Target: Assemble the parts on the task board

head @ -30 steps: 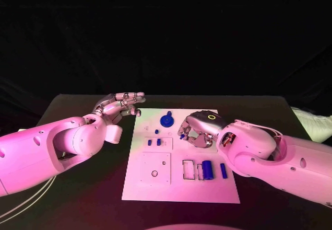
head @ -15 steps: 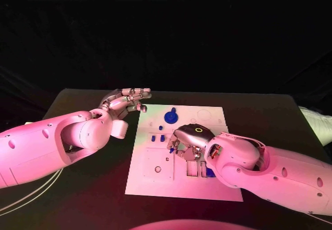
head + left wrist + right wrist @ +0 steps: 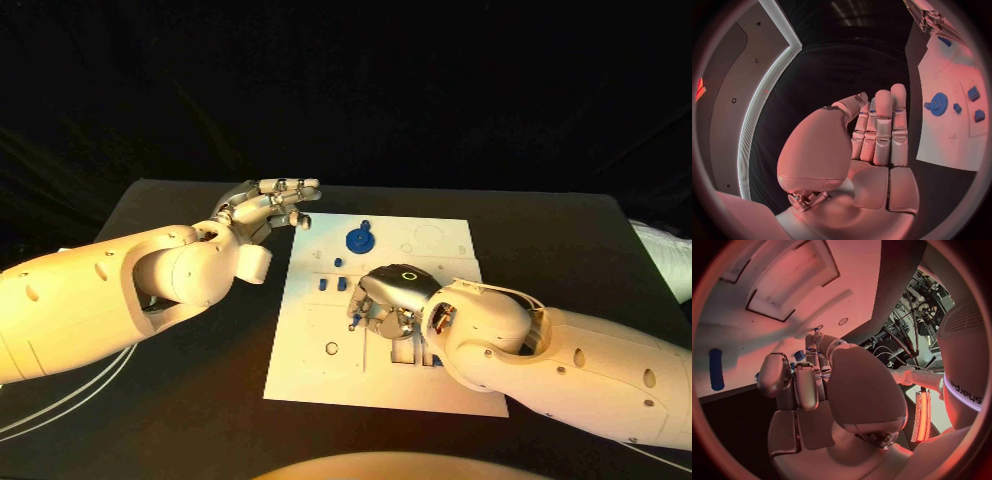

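Note:
The white task board (image 3: 433, 240) lies in the middle of the black table. My right hand (image 3: 387, 298) hovers low over the board's middle, fingers curled, pinching a small blue peg (image 3: 353, 319). In the right wrist view the peg (image 3: 799, 356) sits between the fingers (image 3: 807, 380), close to a small round hole (image 3: 843, 321). My left hand (image 3: 268, 209) hangs by the board's far left corner, fingers straight, holding nothing. A blue gear (image 3: 359, 239) and two small blue blocks (image 3: 330, 285) lie on the board's far half.
A blue cylinder (image 3: 716, 369) lies on the board (image 3: 773, 340) near my right hand, beside rectangular recesses (image 3: 786, 285). The left wrist view shows the gear (image 3: 938, 104) and blocks (image 3: 972, 92) beyond my left hand (image 3: 873, 135). Black table surrounds the board.
My right hand has carried the blue peg from the board's centre toward its near left part and lowered. The left hand has kept its place by the far left corner.

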You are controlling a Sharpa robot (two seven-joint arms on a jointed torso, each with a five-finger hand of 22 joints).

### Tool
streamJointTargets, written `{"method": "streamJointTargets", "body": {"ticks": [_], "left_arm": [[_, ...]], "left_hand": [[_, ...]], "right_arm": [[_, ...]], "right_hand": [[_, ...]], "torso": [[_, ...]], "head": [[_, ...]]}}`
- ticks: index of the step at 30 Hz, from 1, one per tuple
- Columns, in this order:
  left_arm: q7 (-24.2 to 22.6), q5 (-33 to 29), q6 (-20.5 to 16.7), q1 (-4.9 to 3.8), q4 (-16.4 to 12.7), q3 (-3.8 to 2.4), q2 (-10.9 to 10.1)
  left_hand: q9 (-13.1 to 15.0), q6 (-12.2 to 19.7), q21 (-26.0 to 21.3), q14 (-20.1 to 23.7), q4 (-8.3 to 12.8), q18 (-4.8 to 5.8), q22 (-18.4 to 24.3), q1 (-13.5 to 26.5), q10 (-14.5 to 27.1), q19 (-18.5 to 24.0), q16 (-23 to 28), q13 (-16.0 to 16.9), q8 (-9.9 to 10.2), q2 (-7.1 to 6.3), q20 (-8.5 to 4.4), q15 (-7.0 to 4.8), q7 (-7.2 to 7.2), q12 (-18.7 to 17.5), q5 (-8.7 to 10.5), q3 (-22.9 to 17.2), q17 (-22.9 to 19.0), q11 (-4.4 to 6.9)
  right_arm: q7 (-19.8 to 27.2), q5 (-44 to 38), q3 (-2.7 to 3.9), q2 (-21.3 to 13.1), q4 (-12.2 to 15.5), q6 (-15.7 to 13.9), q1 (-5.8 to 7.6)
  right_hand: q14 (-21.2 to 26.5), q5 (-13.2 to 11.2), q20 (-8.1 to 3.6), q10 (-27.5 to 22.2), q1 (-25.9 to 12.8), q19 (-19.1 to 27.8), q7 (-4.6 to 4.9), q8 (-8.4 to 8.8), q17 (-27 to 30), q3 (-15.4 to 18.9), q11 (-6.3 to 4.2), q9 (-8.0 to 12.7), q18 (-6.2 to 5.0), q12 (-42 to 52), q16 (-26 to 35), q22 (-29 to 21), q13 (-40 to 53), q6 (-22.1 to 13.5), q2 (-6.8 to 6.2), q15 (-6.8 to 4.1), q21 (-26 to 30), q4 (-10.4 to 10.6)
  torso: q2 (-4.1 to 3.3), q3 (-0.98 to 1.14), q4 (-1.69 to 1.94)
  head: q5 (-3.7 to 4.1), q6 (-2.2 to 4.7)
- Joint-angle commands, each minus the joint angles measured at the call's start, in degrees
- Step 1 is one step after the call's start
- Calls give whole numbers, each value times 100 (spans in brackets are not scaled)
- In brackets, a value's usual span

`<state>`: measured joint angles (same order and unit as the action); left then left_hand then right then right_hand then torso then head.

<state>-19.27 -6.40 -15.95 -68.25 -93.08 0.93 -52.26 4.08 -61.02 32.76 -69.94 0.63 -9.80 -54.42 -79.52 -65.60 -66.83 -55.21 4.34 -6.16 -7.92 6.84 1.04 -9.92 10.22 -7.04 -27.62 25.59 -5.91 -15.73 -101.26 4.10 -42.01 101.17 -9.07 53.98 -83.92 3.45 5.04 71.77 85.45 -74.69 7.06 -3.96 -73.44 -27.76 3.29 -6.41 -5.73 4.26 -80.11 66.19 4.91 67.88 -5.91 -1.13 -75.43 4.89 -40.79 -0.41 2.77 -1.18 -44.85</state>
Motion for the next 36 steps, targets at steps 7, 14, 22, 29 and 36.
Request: {"method": "streamJointTargets", "body": {"ticks": [7, 14, 22, 29, 36], "left_arm": [[-1, -22, 125, -2, -8, -2, 9], [12, -21, 138, -2, -6, -2, 6], [20, -19, 146, -2, -7, -2, 2], [28, -19, 153, -2, -14, -2, -2], [39, -18, 163, -2, -15, -2, -1]], "left_hand": [[-8, 30, -32, 32, 53, -68, 11, -41, 63, -19, -32, -9, -32, 10, -39, -26, -25, 30, -35, 9, -14, 1], [-8, 30, -32, 32, 53, -68, 11, -41, 63, -19, -32, -9, -32, 10, -39, -26, -25, 30, -35, 9, -14, 1], [-8, 30, -32, 32, 53, -68, 11, -41, 63, -19, -32, -9, -32, 10, -39, -26, -25, 30, -35, 9, -14, 1], [-8, 30, -32, 32, 53, -68, 11, -41, 63, -19, -32, -9, -32, 10, -39, -26, -25, 30, -35, 9, -14, 1], [-8, 30, -32, 32, 53, -68, 11, -41, 63, -19, -32, -9, -32, 10, -39, -26, -25, 30, -35, 9, -14, 1]], "right_arm": [[111, -11, -21, 43, -16, 165, -27], [120, -8, -27, 58, -9, 196, -32], [32, -30, -34, 77, -20, 360, -34], [-136, -158, -64, 157, -110, 538, -34], [-136, -202, -113, 238, -192, 540, -34]], "right_hand": [[-308, 14, 22, -8, -92, -8, 24, -28, 5, -1, 39, 7, 41, -35, -9, -3, -12, 15, 0, 33, 3, -17], [-308, 14, 22, -8, -92, -8, 24, -28, 5, -1, 39, 7, 41, -35, -9, -3, -12, 15, 0, 33, 3, -17], [-308, 9, 24, -9, -101, -2, 25, -27, 5, 4, 40, 6, 40, -37, -10, -12, -14, 15, -2, 35, 8, -23], [-299, 49, 47, -95, -238, 29, 43, 16, 37, 67, 70, 10, 32, -67, 6, -51, -54, -58, -25, 62, 37, -20], [-287, 214, 91, -329, -396, 66, 110, 52, 79, 141, 140, 57, 22, -72, 27, -100, -122, -292, -85, 119, 75, -11]], "torso": [[3, -1, 1], [4, -3, 1], [4, -4, 1], [3, -4, 2], [-2, -2, 5]], "head": [[-23, -24], [-32, -31], [-31, -32], [-23, -31], [-31, -54]]}}
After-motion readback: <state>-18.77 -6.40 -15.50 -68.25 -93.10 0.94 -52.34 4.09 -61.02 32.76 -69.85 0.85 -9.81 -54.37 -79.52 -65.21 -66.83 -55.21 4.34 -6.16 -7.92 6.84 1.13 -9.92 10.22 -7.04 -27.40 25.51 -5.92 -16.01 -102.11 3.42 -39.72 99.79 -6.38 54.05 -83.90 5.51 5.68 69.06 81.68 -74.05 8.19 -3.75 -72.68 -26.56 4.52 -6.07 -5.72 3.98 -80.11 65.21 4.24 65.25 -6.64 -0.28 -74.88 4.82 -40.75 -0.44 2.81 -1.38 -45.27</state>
